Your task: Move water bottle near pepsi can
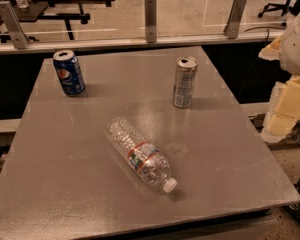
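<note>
Gripper (290,104): beyond right edge of table (65,184), about level with table middle, off tabletop. Open/closed state: open, partly cut off by view edge.
Water bottle (140,156): lying on side, table centre-front; white cap toward near-right corner, base toward far-left.
Pepsi can (69,73): upright, table far-left corner, well apart from water bottle.
Slim silver can (184,82): upright, table far side, right of centre.

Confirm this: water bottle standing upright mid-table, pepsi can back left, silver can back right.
Wrong on one count: the camera view shows the water bottle lying on its side, not upright. The rest holds: pepsi can back left, silver can back right. The gripper is beyond the right edge of the table, away from all three.
</note>
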Controlling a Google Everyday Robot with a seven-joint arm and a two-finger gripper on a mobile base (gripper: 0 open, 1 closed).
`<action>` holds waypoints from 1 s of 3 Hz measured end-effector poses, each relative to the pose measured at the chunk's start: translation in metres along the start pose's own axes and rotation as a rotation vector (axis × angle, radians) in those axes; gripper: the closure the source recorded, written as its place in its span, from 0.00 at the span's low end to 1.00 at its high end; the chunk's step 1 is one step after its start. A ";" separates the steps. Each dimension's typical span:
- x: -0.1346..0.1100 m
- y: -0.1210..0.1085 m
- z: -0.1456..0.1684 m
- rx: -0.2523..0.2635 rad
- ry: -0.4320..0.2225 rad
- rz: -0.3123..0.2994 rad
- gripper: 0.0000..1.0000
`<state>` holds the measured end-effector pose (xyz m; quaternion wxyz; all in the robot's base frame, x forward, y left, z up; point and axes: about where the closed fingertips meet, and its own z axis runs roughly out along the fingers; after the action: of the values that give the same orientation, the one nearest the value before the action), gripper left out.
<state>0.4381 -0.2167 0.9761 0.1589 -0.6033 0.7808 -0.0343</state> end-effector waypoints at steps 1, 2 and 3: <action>0.000 0.000 0.000 0.000 0.000 0.000 0.00; -0.012 -0.001 0.001 -0.018 -0.007 -0.015 0.00; -0.049 0.007 0.009 -0.036 0.024 -0.025 0.00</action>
<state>0.4450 -0.1667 0.9755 0.1380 -0.6155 0.7754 -0.0294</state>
